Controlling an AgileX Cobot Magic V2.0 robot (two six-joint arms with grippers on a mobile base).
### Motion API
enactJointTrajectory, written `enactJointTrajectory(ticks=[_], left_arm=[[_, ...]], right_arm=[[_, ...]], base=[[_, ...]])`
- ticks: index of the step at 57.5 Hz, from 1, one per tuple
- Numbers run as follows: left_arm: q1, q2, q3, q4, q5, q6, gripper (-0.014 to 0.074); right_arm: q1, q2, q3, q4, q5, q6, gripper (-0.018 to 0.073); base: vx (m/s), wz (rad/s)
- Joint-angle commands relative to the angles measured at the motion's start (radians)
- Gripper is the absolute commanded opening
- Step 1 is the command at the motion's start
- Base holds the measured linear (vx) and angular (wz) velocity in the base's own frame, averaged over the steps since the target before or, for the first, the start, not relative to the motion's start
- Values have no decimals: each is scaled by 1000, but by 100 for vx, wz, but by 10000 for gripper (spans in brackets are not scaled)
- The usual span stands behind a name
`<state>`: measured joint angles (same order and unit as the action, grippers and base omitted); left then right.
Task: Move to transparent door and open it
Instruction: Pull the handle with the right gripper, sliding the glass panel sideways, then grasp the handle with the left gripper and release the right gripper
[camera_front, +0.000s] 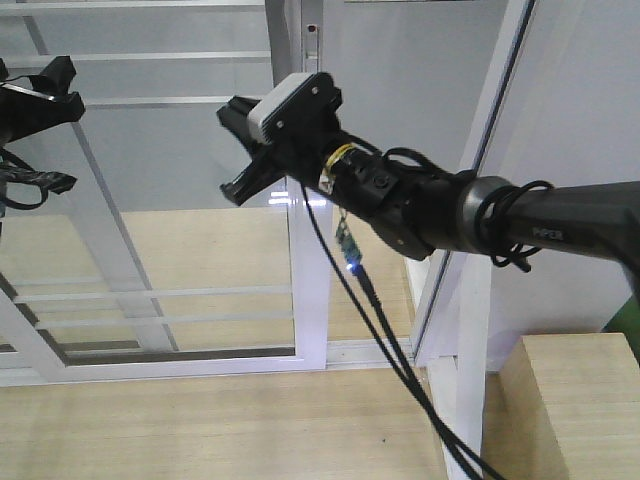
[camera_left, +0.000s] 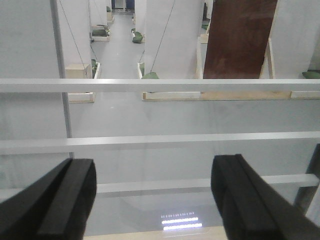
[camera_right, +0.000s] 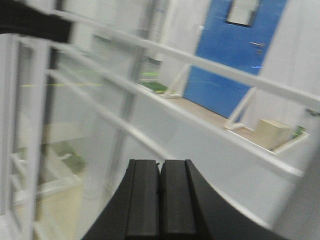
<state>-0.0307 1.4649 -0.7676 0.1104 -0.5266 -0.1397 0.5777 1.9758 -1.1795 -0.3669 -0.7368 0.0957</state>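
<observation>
Facing transparent door (camera_front: 180, 210): left gripper (camera_left: 152, 195) wide apart, empty; right gripper (camera_right: 160, 185) seemingly pressed together.

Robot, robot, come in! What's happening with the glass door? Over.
Left gripper open, right gripper shut. Transparent door right ahead, not gripped. Nothing blocking.

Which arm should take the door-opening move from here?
Likely left. The right gripper, shut, sits by the vertical frame edge of the transparent door; the left gripper, open, faces mid-pane bars.
</observation>
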Motion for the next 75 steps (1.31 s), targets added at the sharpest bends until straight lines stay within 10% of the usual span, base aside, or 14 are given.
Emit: enactJointTrajectory(ticks=[1,26,75], left_arm=[[-27,-35,-31,2,-81,-9,586],[-131,50,-36,61,-183,-87,586],[-322,440,-495,127,-79,-139,586]], right_arm=[[-56,-100,-22,30,3,-6,-9],[-259,-233,-19,9,278,-6,-9],[-477,-241,-19,7,325,-3,-8]], base=[[0,0],[0,0],[0,0]])
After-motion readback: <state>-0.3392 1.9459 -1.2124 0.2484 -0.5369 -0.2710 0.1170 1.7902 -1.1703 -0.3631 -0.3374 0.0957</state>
